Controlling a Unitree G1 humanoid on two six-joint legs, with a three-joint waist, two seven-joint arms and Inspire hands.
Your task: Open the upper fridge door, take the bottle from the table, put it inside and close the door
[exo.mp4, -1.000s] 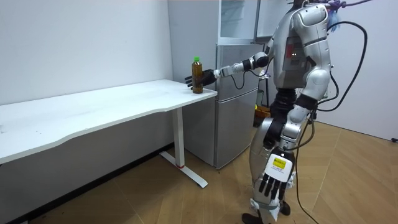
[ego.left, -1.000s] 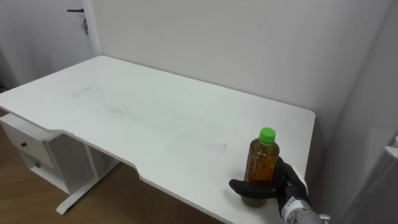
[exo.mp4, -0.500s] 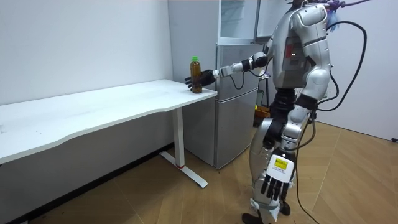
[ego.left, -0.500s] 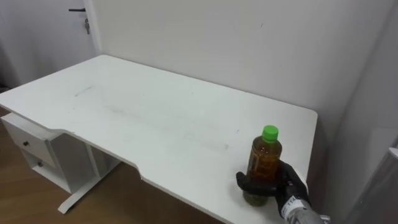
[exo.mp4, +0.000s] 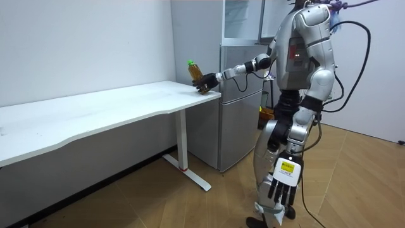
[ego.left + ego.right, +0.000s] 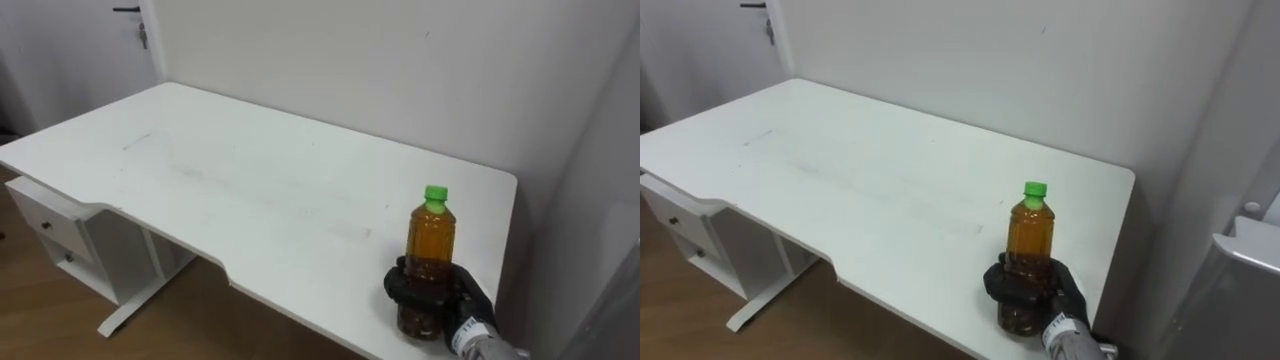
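Since a second ago the right hand (image 6: 462, 305) has curled its fingers round the lower half of the green-capped bottle (image 6: 429, 245) and tipped it on the white desk (image 6: 250, 190). A drawer unit (image 6: 55, 235) stands under the desk's left end, and the bottle is held at its right front corner. The fridge (image 5: 240, 126) stands beside that end. The left hand (image 5: 281, 189) hangs at the robot's side, fingers straight.
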